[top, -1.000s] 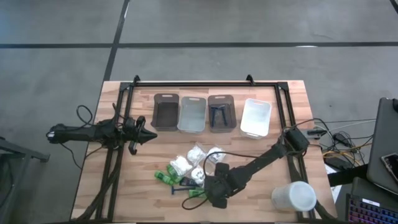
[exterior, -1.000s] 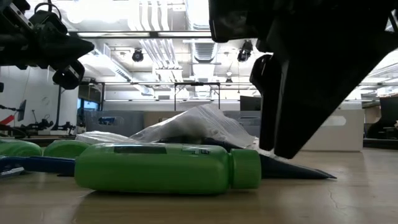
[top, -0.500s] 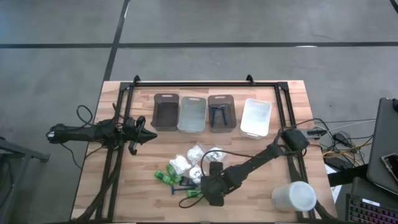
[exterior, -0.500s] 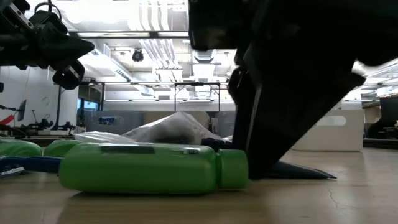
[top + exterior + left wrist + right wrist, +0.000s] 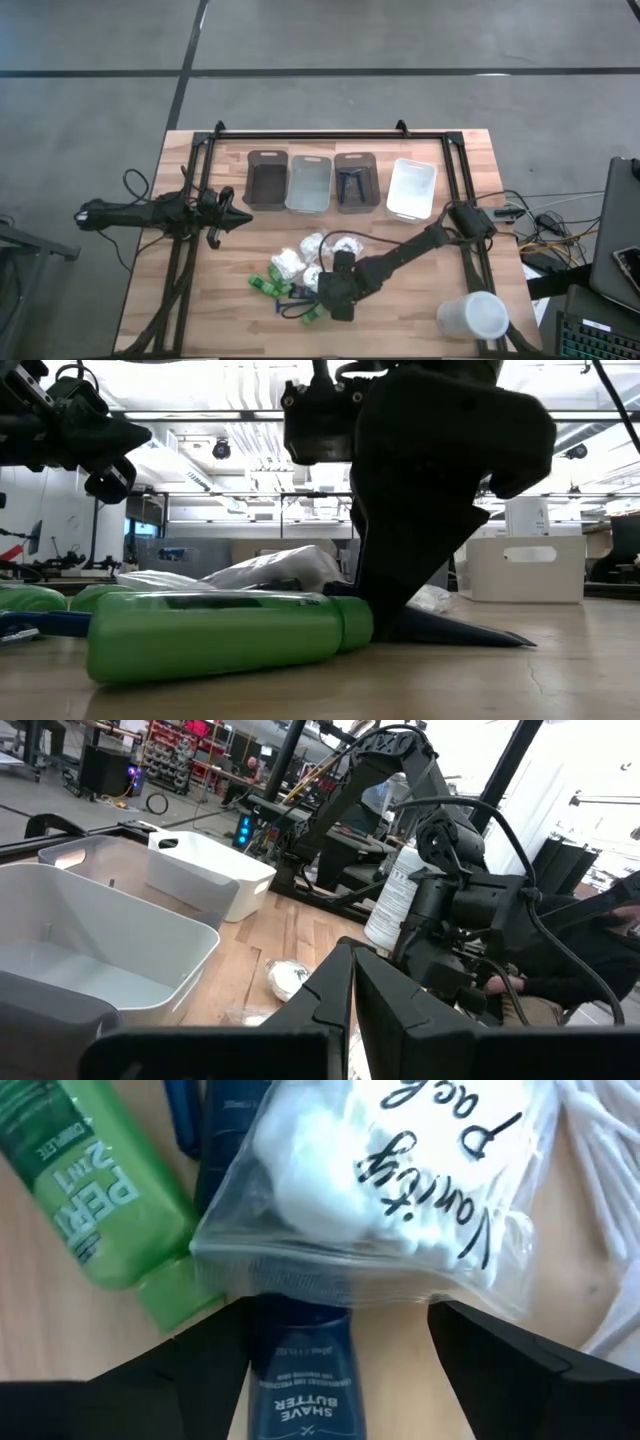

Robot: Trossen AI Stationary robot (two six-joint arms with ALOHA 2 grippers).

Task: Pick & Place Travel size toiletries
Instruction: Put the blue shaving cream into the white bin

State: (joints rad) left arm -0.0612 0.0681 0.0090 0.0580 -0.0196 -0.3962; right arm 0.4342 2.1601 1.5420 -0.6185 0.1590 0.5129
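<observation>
The toiletries lie in a pile near the table's near edge: white clear-wrapped packets (image 5: 300, 262), green mini bottles (image 5: 265, 285), a blue razor (image 5: 292, 300). Two dark razors (image 5: 350, 185) lie in the third bin. My right gripper (image 5: 335, 298) is low over the pile, open. Its fingers stand on either side of a dark blue tube (image 5: 300, 1375) that lies flat under a white packet (image 5: 400, 1190). A green bottle (image 5: 220, 645) lies on its side beside it. My left gripper (image 5: 235, 215) hovers shut over the table's left part. My right gripper comes down from above, slanting from the table's right. The outer side of one finger (image 5: 185, 1370) lies against the cap end (image 5: 355, 625) of the green bottle, which lies on the table. Whether the fingers touch the tube between them, I cannot tell.
Four bins stand in a row at the far side: dark grey (image 5: 266, 180), clear (image 5: 309, 183), grey (image 5: 356, 170), white (image 5: 411, 188). A large white cup (image 5: 472, 315) stands at the near right corner. A black frame (image 5: 330, 135) borders the table.
My right gripper has moved toward the table's left and a little toward the far edge, lowering onto the pile. The green bottle nearest the near edge has slid along the table toward the left, cap end pushed, and has turned slightly.
</observation>
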